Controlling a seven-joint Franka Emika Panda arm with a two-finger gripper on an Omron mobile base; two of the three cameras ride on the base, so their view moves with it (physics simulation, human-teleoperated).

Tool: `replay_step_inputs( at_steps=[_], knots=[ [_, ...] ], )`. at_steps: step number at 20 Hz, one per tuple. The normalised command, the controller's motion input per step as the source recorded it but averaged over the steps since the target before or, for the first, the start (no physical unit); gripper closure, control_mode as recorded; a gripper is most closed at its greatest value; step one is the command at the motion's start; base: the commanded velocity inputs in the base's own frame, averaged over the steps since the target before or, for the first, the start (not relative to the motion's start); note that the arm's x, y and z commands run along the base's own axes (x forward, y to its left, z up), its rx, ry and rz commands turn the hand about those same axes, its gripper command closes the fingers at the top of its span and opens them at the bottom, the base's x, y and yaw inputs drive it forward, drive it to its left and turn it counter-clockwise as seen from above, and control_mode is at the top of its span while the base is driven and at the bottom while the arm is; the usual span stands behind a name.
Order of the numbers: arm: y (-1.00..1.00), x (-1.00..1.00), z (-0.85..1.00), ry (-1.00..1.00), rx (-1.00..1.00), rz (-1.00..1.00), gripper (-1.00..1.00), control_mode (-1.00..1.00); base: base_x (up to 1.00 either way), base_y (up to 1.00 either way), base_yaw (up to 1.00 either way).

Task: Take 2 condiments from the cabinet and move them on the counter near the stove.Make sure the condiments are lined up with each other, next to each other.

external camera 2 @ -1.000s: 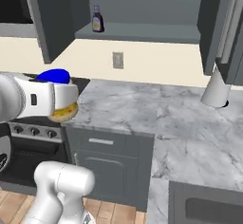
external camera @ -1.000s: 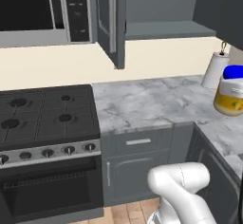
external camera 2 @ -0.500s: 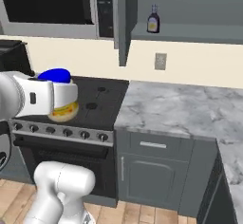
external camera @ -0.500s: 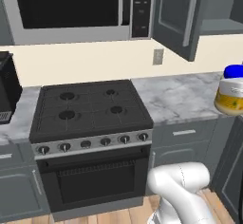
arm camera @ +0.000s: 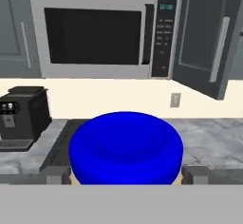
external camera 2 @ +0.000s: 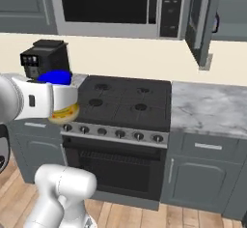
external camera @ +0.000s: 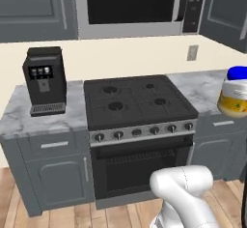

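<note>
One yellow jar (arm camera: 126,154) sat clamped in the claw (arm camera: 126,174) — held up in the air, blue lid on top.
Both dark fingertips (arm camera: 56,174) pressed its sides, set wide apart around the squat body. Beyond and below the claw lay the black stove (external camera: 137,101), with the coffee machine (external camera: 44,81) off to its left, the microwave (arm camera: 102,38) above, and the open cabinet door (arm camera: 206,38) to the upper right — well apart from the jar.

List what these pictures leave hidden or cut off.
- Yellow jar, left base view: right side cut by the frame edge.
- Jar body, hand view: hidden under its blue lid.
- Gripper, hand view: just the fingertips flank the jar; contact unclear.
- Cabinet interior, right base view: screened by its open door.
- Stove knobs' markings: too small.
</note>
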Motion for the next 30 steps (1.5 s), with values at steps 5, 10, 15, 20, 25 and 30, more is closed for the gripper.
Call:
replay_step_inputs(
  at_steps=[5,10,15,20,25,30],
  knots=[
    [0.00,0.00,0.00,0.00,0.00,0.00,1.00,1.00,0.00,0.87,0.00],
    [0.00,0.00,0.00,0.00,0.00,0.00,1.00,1.00,0.03,0.84,-0.03],
    [0.00,0.00,0.00,0.00,0.00,0.00,1.00,1.00,0.22,0.64,-0.07],
    [0.00,0.00,0.00,0.00,0.00,0.00,1.00,1.00,0.51,0.51,-0.11],
    [0.00,0.00,0.00,0.00,0.00,0.00,1.00,1.00,0.54,0.67,-0.09],
    [0.00,0.00,0.00,0.00,0.00,0.00,1.00,1.00,0.54,0.60,-0.08]
  ],
)
